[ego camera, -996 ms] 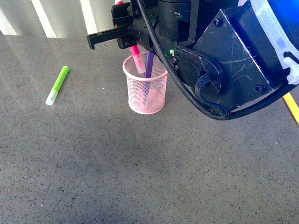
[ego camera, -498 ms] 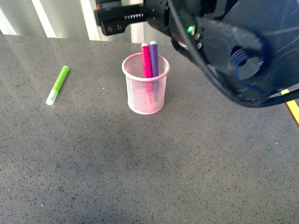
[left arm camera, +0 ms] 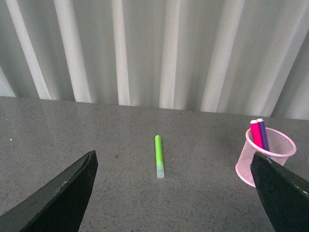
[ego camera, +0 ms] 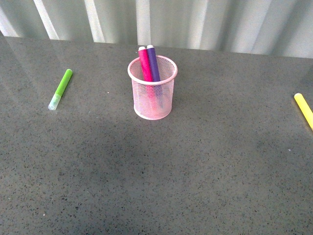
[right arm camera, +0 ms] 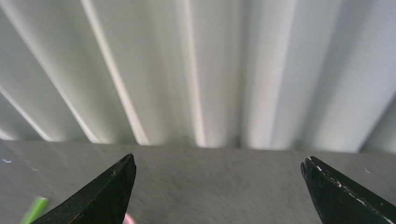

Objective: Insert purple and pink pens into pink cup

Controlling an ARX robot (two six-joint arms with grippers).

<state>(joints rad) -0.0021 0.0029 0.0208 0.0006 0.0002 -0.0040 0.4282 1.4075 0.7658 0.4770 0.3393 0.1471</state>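
The pink cup [ego camera: 152, 95] stands upright at the table's middle back. Both pens stand in it, leaning against its far rim: the pink pen [ego camera: 145, 64] on the left, touching the purple pen [ego camera: 152, 63]. Neither arm shows in the front view. In the left wrist view my left gripper [left arm camera: 172, 155] is open and empty, well short of the cup [left arm camera: 270, 147], where the pink pen [left arm camera: 256, 134] and purple pen [left arm camera: 263, 131] stick out. My right gripper [right arm camera: 217, 158] is open and empty, facing the wall above the table.
A lime green marker [ego camera: 60, 89] lies to the left of the cup, also in the left wrist view [left arm camera: 158, 155]. A yellow marker [ego camera: 303, 108] lies at the right edge. A white ribbed wall [ego camera: 195, 22] runs behind the table.
The right arm, which hung over the cup, has lifted away and left the front view. The pink pen dropped fully into the cup beside the purple one.
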